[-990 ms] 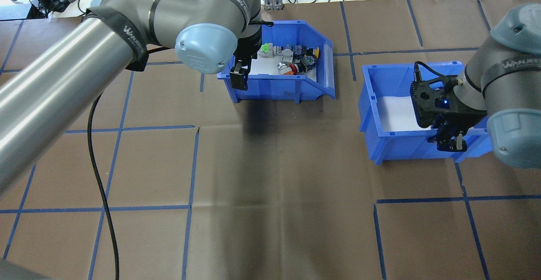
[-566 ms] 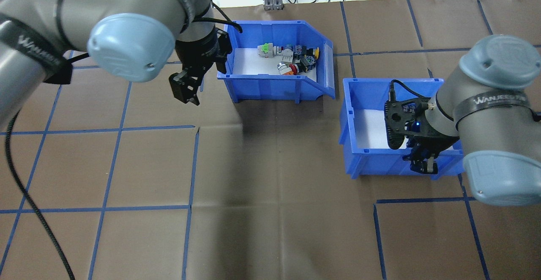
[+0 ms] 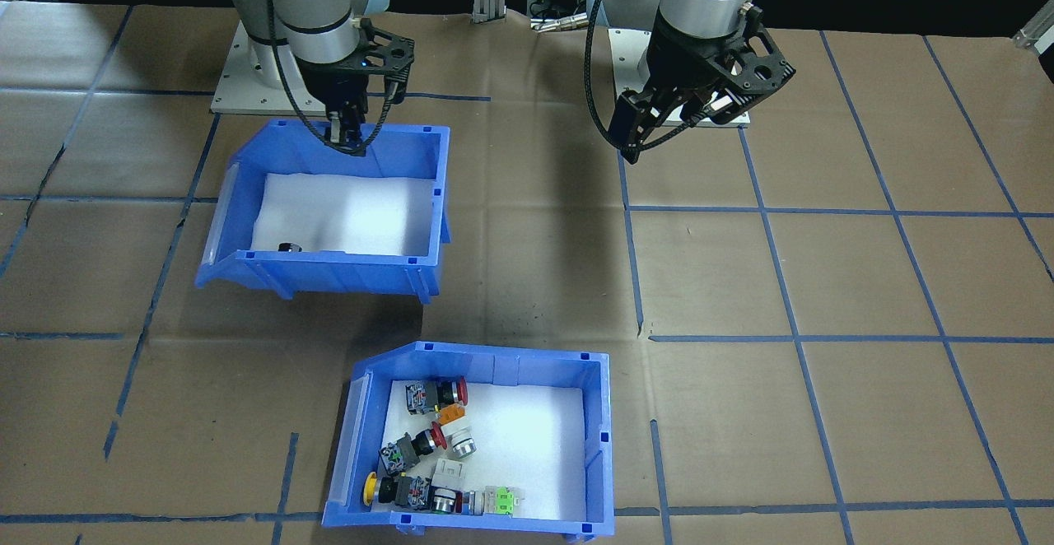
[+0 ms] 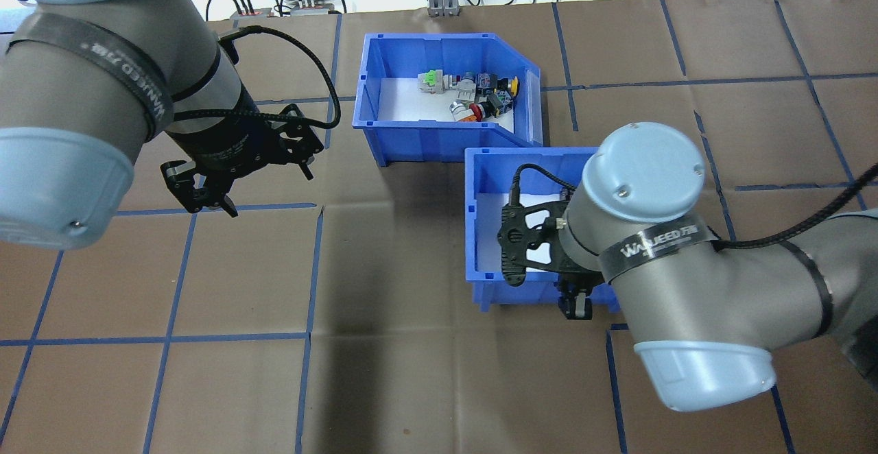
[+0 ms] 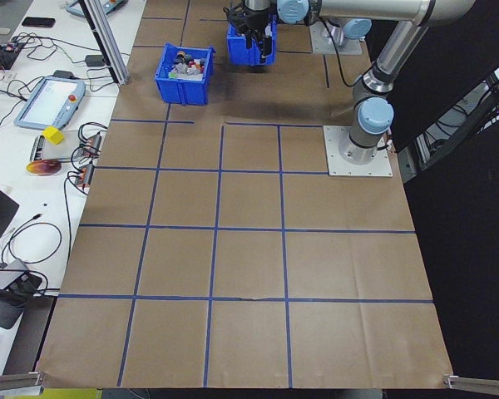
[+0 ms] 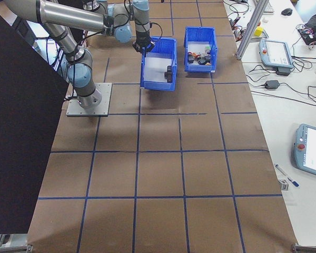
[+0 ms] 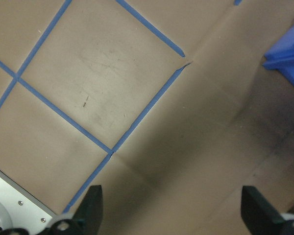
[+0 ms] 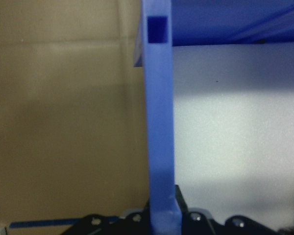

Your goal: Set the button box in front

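Note:
The button box [image 4: 425, 140] stands at the table's far side, with red, green and yellow push buttons [image 4: 473, 94] on its white foam; in the front-facing view the box [image 3: 598, 430] is at the bottom. My right gripper [image 4: 575, 306] is shut on the near wall of a second blue bin [image 4: 473, 214]. That wall [image 8: 159, 122] runs between its fingers. This second bin [image 3: 329, 269] hangs slightly above the table, close to the button box's near right corner. My left gripper [image 4: 206, 200] is open over bare table, left of the button box, holding nothing.
A small dark cylinder [image 3: 288, 247] lies on the foam of the held bin. Brown paper with blue tape lines [image 4: 240, 336] covers the table. Cables and small devices [image 4: 288, 5] lie beyond the far edge. The left arm's black cable [image 4: 322, 77] loops near the button box.
My left gripper left the button box's left corner and drew back left and toward the robot. My right gripper carried the second bin leftward, close to the button box.

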Tool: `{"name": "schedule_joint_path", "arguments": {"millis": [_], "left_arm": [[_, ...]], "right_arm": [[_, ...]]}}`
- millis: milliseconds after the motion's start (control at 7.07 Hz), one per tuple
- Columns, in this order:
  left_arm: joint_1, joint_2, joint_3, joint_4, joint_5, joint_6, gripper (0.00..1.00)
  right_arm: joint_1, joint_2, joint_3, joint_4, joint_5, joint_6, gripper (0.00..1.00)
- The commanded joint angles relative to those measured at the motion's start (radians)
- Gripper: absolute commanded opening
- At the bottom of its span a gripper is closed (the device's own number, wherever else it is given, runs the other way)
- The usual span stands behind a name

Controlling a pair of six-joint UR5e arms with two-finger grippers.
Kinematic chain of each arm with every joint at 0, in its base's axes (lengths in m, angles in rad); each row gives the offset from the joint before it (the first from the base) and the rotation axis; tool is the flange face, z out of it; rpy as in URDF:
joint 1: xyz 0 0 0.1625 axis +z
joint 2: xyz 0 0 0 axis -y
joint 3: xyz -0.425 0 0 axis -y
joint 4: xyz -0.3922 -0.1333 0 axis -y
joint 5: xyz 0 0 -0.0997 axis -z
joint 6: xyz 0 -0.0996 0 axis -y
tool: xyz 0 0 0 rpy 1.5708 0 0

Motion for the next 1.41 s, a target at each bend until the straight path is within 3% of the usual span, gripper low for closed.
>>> {"name": "schedule_joint_path", "arguments": {"millis": [0, 424, 848, 990, 1131, 1273], "left_arm": [[0.007, 0.032, 0.001, -0.001, -0.021, 0.376, 1.00], [0.024, 0.062, -0.002, -0.066, -0.050, 0.667, 1.00], [0.128, 0.062, 0.004, -0.067, -0.049, 0.693, 1.00], [0.127, 0.066, -0.005, -0.067, -0.050, 0.686, 1.00], [0.128, 0.066, -0.007, -0.069, -0.043, 0.675, 1.00], [0.128, 0.061, 0.002, -0.070, -0.042, 0.673, 1.00]], "right_arm": [[0.173, 0.094, -0.017, -0.119, -0.009, 0.176, 0.08], [0.234, 0.160, -0.043, -0.129, -0.006, 0.223, 0.08], [0.237, 0.188, -0.037, -0.153, -0.014, 0.171, 0.09], [0.237, 0.188, -0.036, -0.159, -0.018, 0.181, 0.30], [0.235, 0.188, -0.037, -0.155, -0.018, 0.184, 0.89], [0.229, 0.180, -0.046, -0.143, -0.023, 0.189, 1.00]]}}
